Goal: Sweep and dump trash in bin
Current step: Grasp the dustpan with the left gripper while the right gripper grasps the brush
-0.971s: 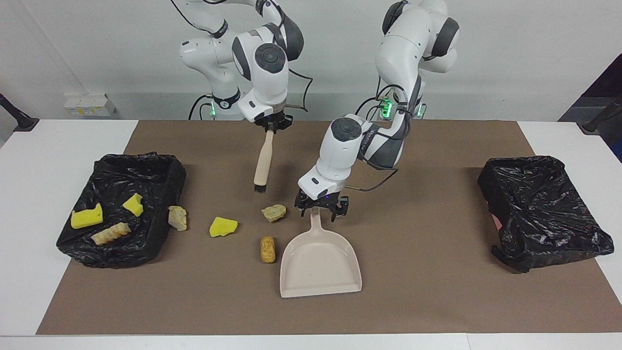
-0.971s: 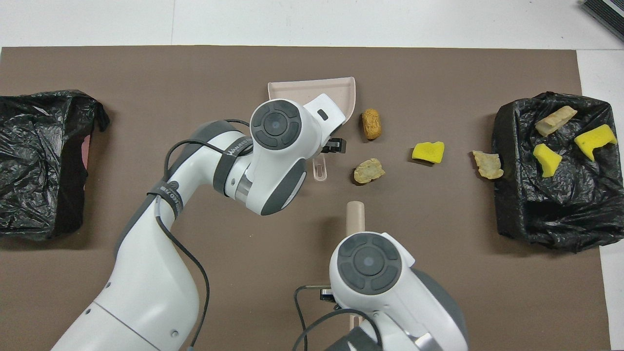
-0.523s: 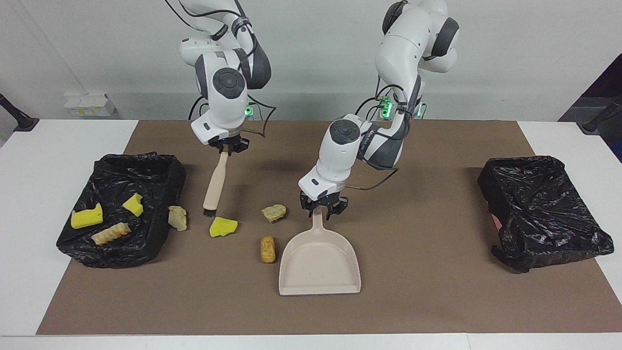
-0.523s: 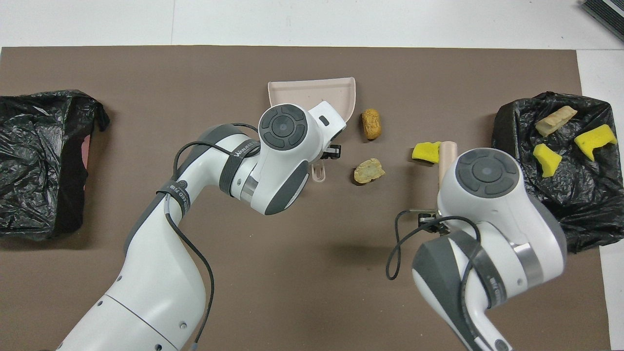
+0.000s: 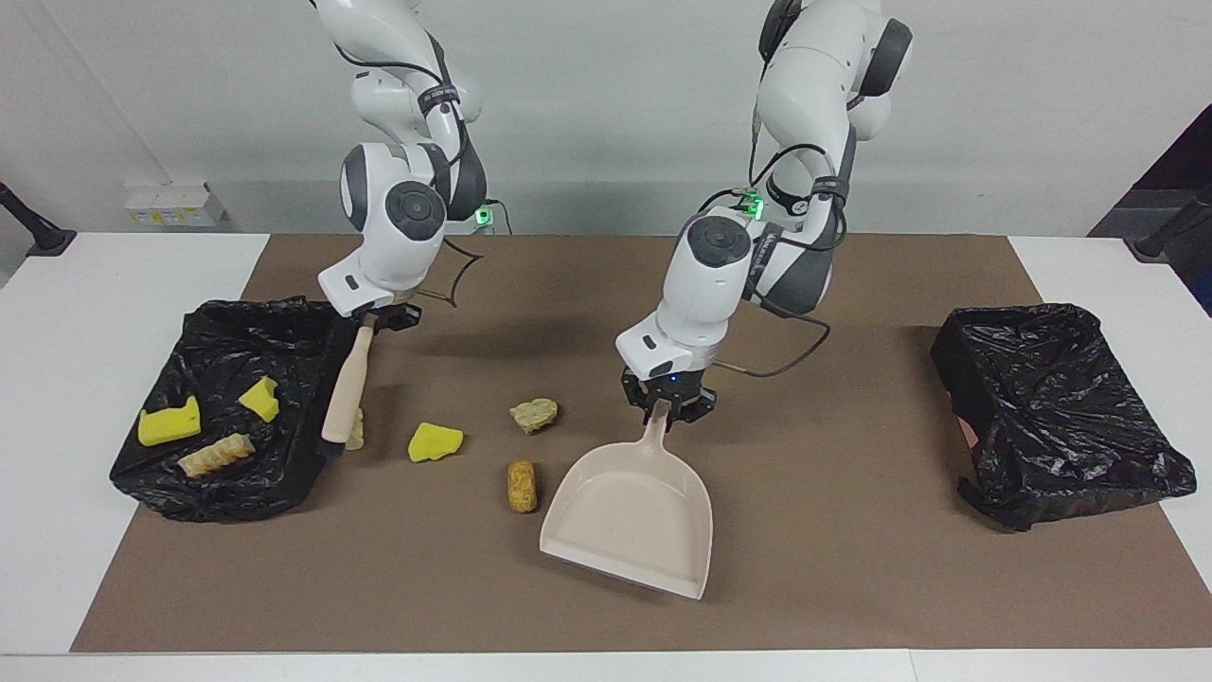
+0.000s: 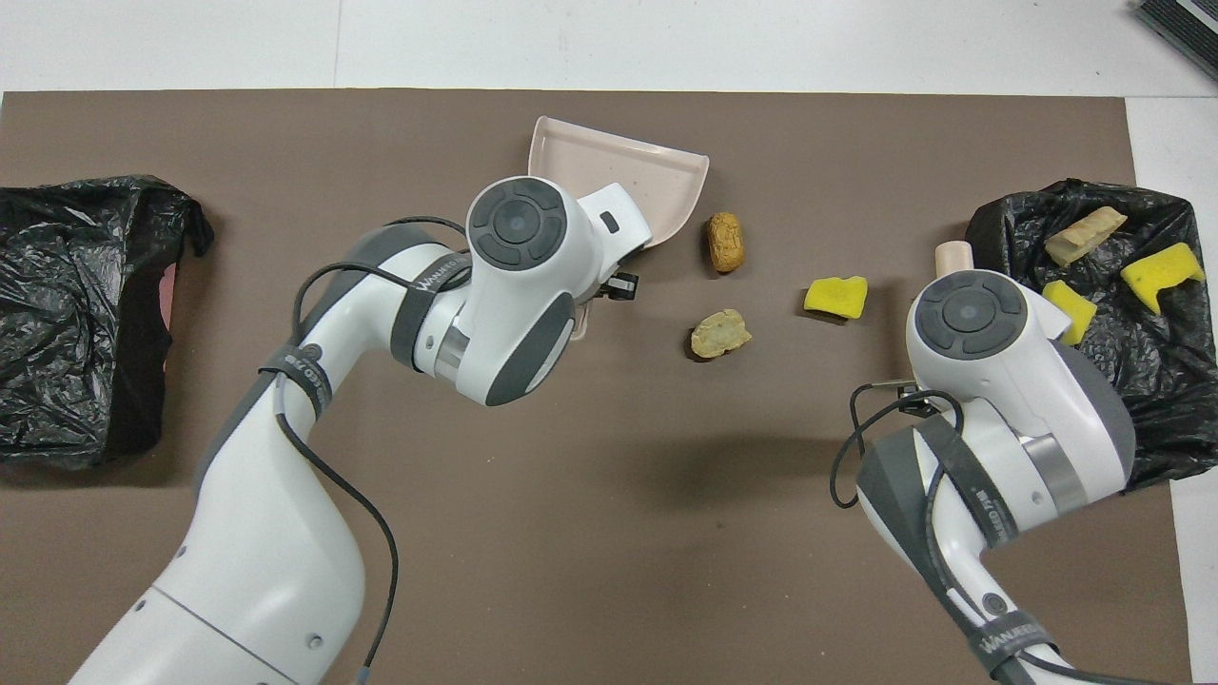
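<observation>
Left gripper point(image 5: 667, 408) clamps dustpan point(image 5: 632, 516) handle, frame center; right gripper point(image 5: 374, 317) grips brush point(image 5: 344, 398), lower left. Trash point(image 5: 436, 441) lies between them on the mat, dustpan mouth facing away.

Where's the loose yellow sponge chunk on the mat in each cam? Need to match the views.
Facing view: yellow sponge chunk lies on the brown mat, left of centre, between the brush and the tan lump.
Overhead view: same chunk, right of centre, between the tan lump and the black-bagged bin.
Shared landmark: the orange-brown lump beside the beige dustpan.
</observation>
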### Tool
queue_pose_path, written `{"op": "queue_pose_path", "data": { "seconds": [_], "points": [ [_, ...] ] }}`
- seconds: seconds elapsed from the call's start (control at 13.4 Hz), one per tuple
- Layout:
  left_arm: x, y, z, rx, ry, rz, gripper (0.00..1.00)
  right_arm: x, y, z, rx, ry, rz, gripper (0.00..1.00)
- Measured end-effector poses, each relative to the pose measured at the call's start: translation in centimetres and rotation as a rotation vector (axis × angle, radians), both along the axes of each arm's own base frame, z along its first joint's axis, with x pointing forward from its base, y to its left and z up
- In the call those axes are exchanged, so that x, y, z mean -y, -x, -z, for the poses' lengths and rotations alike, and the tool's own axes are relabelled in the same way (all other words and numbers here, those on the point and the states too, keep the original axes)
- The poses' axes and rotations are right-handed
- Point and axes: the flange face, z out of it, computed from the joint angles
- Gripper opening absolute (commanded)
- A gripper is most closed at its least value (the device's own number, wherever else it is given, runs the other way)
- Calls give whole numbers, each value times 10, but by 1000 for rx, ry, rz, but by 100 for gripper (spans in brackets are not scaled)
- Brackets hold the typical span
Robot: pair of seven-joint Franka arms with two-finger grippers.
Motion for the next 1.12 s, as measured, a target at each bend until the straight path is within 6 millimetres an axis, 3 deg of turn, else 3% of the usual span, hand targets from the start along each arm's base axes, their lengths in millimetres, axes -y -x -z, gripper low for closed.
{"op": "queue_pose_path", "data": {
  "seconds": [0.15, 0.37, 0.6, 0.9, 0.97, 1.12],
  "points": [
    [-26, -2, -12, 4, -37, 176, 0, 1, -2, 15, -6, -9, -7, 0],
    [-57, 4, -12, -58, -96, 436, 0, -8, -8, 37, 5, -40, -37, 0],
    [-87, 9, -12, -105, -136, 695, 0, -29, -10, 51, 8, -129, -15, 0],
    [-97, 49, 15, -147, -182, 806, 0, -93, -14, 27, -4, -206, -5, 0],
    [-98, 61, 23, -139, -183, 812, 0, -103, -18, 14, -6, -198, -4, 0],
    [-103, 81, 34, -123, -186, 807, 0, -102, -30, -16, -2, -188, 12, 0]
  ]
}}
